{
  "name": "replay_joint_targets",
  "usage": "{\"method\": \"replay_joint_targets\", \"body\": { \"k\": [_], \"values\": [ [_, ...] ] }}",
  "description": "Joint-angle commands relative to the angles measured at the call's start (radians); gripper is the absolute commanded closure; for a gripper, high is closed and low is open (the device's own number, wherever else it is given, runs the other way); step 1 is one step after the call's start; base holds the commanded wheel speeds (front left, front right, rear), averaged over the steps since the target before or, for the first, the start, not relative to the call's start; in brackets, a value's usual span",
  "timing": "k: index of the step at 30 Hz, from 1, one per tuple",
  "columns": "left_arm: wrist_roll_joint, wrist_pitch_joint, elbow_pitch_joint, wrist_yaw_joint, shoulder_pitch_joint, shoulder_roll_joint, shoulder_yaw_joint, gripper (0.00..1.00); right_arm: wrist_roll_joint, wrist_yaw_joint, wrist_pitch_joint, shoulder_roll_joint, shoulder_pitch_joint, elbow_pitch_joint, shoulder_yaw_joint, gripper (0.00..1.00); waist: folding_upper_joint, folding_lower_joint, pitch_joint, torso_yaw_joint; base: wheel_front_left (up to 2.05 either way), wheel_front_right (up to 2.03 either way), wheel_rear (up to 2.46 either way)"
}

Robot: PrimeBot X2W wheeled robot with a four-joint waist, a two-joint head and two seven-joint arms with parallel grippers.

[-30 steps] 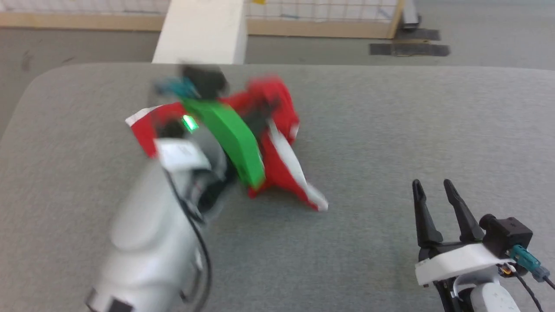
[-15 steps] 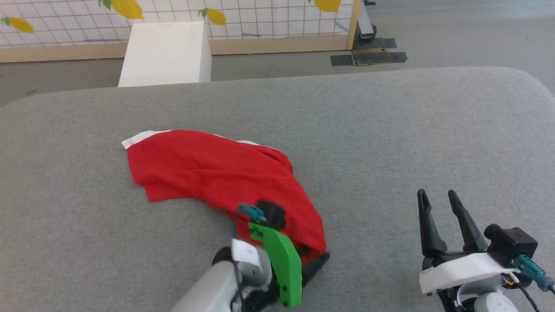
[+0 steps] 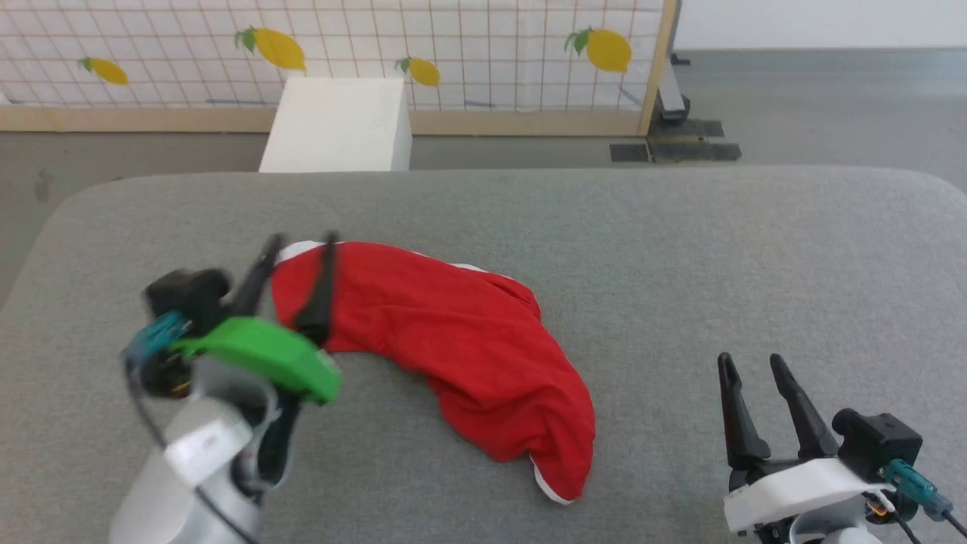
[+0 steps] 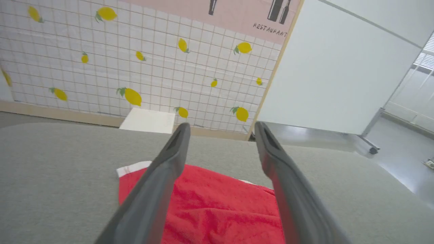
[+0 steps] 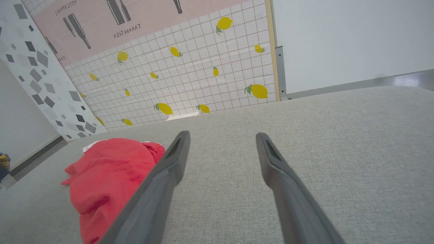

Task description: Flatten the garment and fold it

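Both sets released: the red garment [image 3: 453, 340] lies rumpled on the worktop [image 3: 680, 249] under my left jaws, well left of my right jaws.

Tally: one table [image 3: 680, 249], one garment [image 3: 453, 332].
Two grippers: left gripper [image 3: 302, 240], right gripper [image 3: 750, 360]; one white box [image 3: 336, 125]; four lemon prints [image 3: 279, 47], head view.

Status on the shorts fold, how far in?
Done: the garment lies stretched out on the table, but curved and rumpled, not flat. In hand: nothing held; the left gripper is open at its white-trimmed far end, and the right gripper is open and apart from it. Left: straightening, flattening, then the folding.
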Motion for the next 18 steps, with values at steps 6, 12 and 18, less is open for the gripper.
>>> {"method": "replay_joint_targets", "body": {
  "k": [6, 12, 18],
  "values": [
    [0.14, -0.142, 0.009, 0.101, 0.163, 0.057, 0.042, 0.0, 0.002, -0.001, -0.003, 0.0, 0.015, 0.079, 0.015, 0.0, -0.0001, 0.0, -0.02, 0.028, 0.0, 0.0, 0.0],
    [0.176, -0.153, -0.051, 0.133, 0.272, 0.019, 0.105, 0.0, 0.023, -0.001, 0.123, 0.0, -0.051, 0.155, 0.011, 0.0, -0.0001, 0.0, -0.003, 0.04, 0.0, 0.0, 0.0],
    [0.2, -0.154, -0.117, 0.123, 0.321, -0.035, 0.172, 0.0, -0.013, -0.001, 0.383, 0.0, -0.235, 0.22, 0.083, 0.0, -0.0001, 0.0, 0.044, 0.049, 0.0, 0.0, 0.0]
  ]
}}
